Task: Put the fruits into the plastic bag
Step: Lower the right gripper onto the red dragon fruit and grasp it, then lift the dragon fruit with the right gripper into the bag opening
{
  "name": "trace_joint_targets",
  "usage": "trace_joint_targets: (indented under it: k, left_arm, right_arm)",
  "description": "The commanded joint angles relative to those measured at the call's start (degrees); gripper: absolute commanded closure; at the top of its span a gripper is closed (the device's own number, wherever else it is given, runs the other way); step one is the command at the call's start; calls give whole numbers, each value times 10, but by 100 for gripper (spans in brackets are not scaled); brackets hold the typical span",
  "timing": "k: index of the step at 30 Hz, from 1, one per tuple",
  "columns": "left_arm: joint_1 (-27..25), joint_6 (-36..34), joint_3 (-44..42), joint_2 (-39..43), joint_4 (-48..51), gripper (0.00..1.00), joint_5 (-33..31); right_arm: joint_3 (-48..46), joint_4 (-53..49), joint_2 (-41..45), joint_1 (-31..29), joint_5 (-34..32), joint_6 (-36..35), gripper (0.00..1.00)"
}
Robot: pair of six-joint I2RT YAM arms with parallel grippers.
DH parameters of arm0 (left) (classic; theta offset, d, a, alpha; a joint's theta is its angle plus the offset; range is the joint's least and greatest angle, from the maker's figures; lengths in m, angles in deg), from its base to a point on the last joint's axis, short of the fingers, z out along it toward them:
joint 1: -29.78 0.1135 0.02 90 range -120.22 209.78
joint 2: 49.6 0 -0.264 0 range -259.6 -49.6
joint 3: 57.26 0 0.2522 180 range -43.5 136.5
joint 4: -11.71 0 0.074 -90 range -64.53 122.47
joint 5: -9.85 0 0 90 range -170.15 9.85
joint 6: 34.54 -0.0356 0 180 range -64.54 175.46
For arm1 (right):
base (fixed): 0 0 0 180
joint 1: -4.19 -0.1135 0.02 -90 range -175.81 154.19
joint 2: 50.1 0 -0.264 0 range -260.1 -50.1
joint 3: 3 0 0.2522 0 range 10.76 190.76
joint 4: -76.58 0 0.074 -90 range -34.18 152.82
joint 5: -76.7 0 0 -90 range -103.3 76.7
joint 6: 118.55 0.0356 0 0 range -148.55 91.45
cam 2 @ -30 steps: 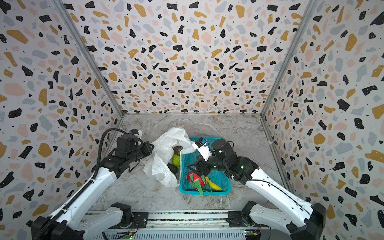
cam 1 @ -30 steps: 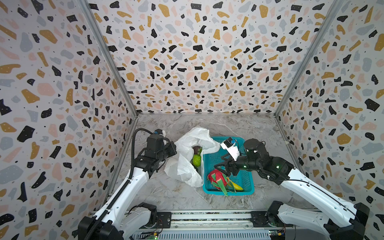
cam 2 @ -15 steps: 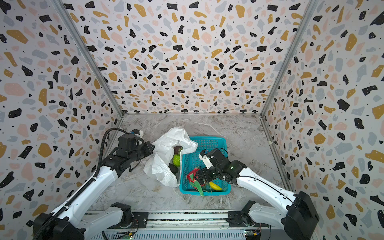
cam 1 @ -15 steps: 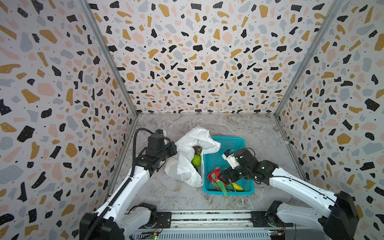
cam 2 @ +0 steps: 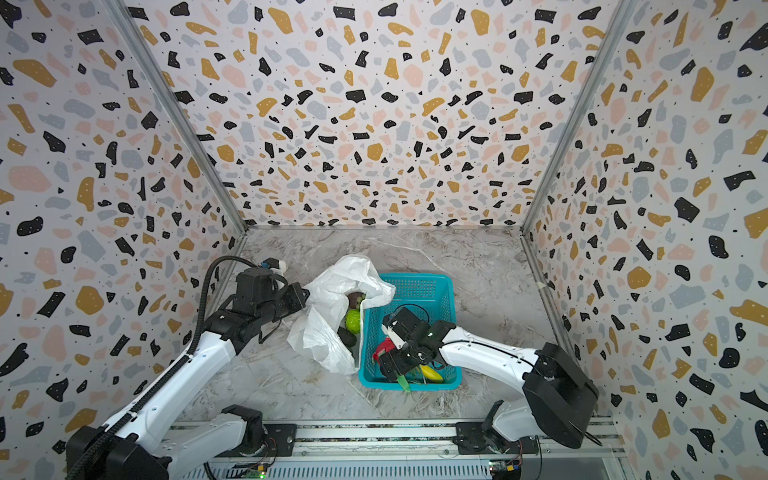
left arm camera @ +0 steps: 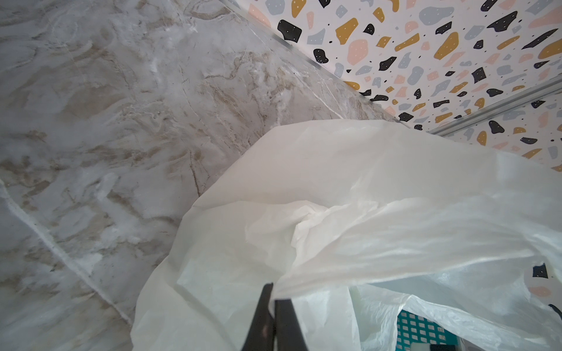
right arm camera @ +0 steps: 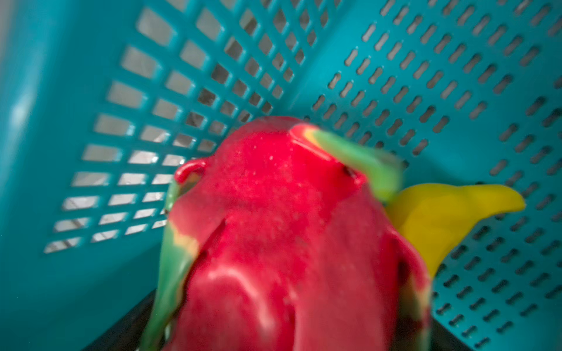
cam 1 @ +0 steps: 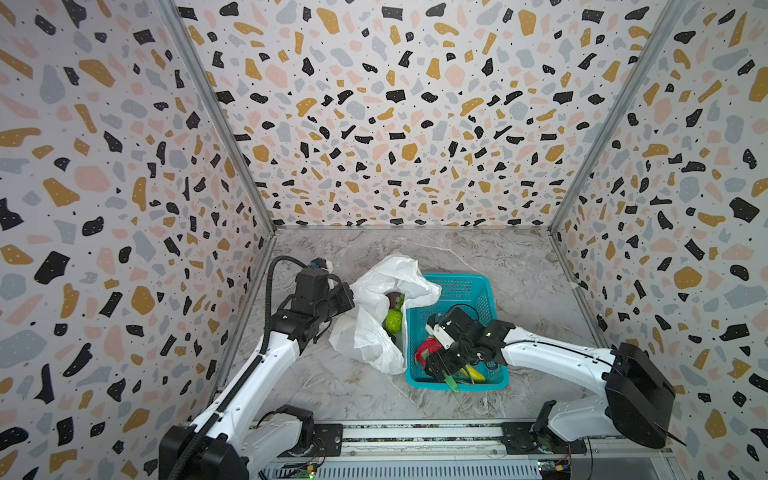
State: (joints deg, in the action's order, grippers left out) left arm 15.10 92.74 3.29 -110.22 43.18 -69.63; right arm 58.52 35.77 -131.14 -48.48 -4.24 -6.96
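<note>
**1. Table** [cam 1: 515, 266]: grey marbled top, enclosed by terrazzo-pattern walls [cam 1: 395, 104].

**2. Plastic bag** [cam 1: 384, 272]: white, crinkled, near the table's centre. It lies at 9 o'clock of the basket and touches it. The mouth gapes upward and one flap droops over the basket's far-left corner.

**3. Basket** [cam 1: 457, 277]: teal, perforated.

**4. Dragon fruit** [cam 1: 424, 348]: red with green scales, in the basket's 7 o'clock corner. Not yet bagged.

**5. Banana** [cam 1: 476, 375]: yellow, at 4 o'clock of the dragon fruit and touching it. Not yet bagged.

**6. Green round fruit** [cam 1: 394, 321]: inside the bag mouth.

**7. Dark brownish round fruit** [cam 1: 395, 299]: inside the bag, just beside the green one at its 12 o'clock.

**Hazards (judged):**
- The dragon fruit is broad and glossy, so a grip landing on its soft scales may slip.
- One green scale pokes over the basket's near rim and could snag on lifting.
- Closing on the fruit may shove the banana or drag the light basket.
- The bag opening is narrow under its sagging flap, so a fruit could catch there and fall outside.
- The thin film could slide out of the pinch.

**Left gripper** [left arm camera: 274, 293]: fingers [left arm camera: 261, 319] are together, clamped on a gathered fold of the bag's edge at its 9 o'clock side, holding it raised.

**Right gripper** [cam 1: 436, 360]: low in the basket, with its fingers [right arm camera: 127, 326] spread wide astride the dragon fruit. I cannot tell whether they touch it, and nothing is lifted.
</note>
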Motion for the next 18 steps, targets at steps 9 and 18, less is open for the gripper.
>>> trace_joint_targets:
  k: [9, 18]
  left_arm:
    - [2, -2, 3, 2, -24, 100, 12]
    - [2, 1, 8, 1, -20, 100, 10]
  right_arm:
    - [5, 8, -78, -12, -48, 26, 15]
    - [-14, 54, 33, 36, -47, 35, 66]
